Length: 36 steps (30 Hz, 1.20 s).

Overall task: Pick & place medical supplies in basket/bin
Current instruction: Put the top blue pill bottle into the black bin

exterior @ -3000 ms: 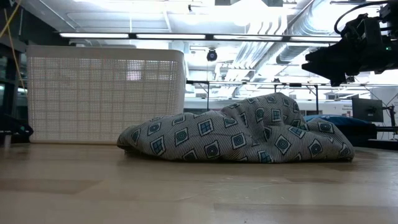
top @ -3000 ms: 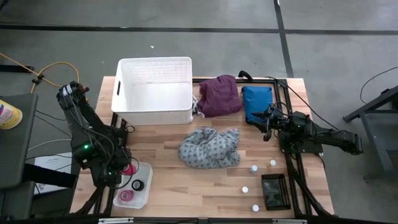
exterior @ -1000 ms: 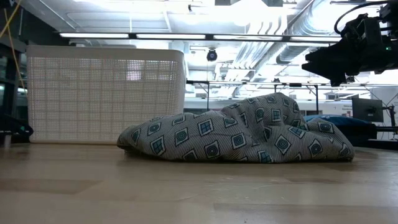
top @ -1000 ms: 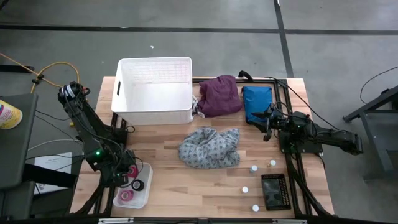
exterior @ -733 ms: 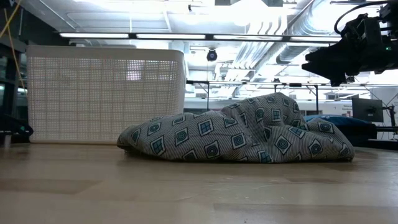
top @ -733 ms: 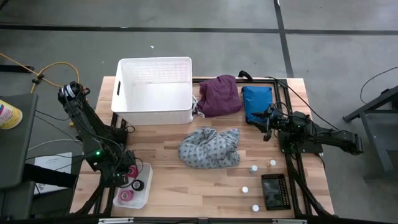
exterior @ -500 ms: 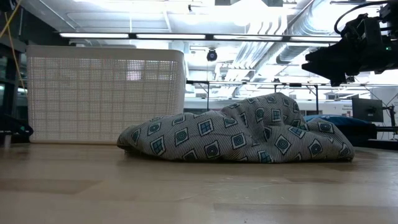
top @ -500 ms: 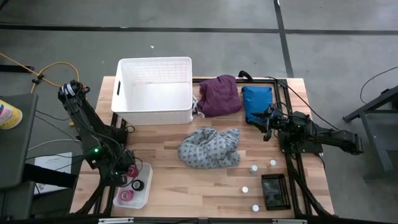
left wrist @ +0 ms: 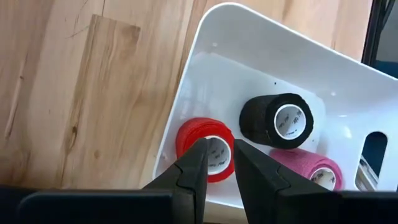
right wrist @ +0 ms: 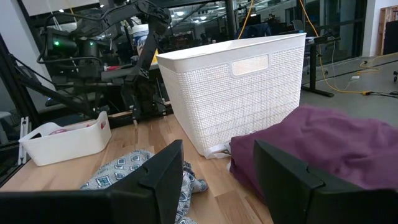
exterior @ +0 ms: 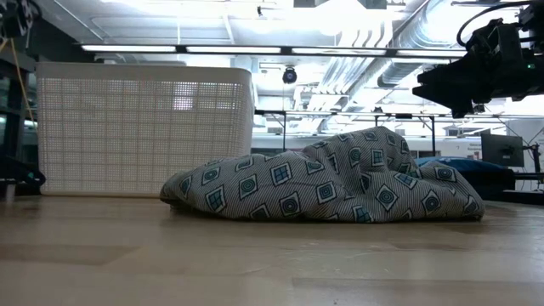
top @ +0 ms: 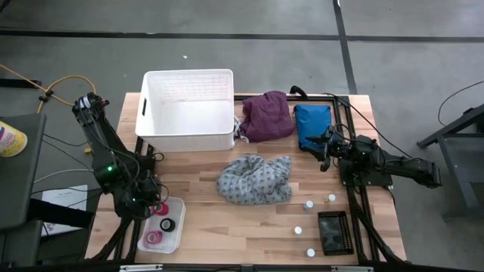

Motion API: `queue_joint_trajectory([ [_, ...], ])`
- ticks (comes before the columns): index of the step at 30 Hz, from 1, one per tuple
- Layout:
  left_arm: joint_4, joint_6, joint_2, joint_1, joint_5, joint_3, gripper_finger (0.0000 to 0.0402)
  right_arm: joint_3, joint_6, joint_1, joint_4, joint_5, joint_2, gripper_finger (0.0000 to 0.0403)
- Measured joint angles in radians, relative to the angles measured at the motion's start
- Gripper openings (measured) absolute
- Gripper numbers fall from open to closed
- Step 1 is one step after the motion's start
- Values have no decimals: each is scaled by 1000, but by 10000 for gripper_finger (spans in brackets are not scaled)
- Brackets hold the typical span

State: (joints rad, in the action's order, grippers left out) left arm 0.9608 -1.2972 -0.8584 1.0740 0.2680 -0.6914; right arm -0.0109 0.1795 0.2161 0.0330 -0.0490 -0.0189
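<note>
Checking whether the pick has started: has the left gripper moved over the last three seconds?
Yes. In the high view the left gripper, fingers narrowly apart around the red tape roll, has lowered slightly.

Wooden table [top: 204, 219] serves as reference. On it: small white tray [top: 175, 236] at the front left corner, blue pouch [top: 311, 125] near the back right corner, black grid-patterned rack [top: 333, 232] at the front right corner. Yellow cable [top: 53, 89] lies on the floor off its back left corner.
</note>
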Motion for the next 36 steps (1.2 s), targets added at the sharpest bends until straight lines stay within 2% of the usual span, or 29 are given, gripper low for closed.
queue_joint_trajectory([
  [4, -1, 7, -9, 0, 1, 0, 74, 0, 0, 0, 0, 0, 0, 181],
  [10, -36, 89, -9, -27, 55, 0, 74, 0, 0, 0, 0, 0, 0, 181],
  [22, -250, 444, -34, -260, 56, 0, 74, 0, 0, 0, 0, 0, 0, 181],
  [36, -600, 718, -219, -474, 16, 0, 74, 0, 0, 0, 0, 0, 0, 181],
])
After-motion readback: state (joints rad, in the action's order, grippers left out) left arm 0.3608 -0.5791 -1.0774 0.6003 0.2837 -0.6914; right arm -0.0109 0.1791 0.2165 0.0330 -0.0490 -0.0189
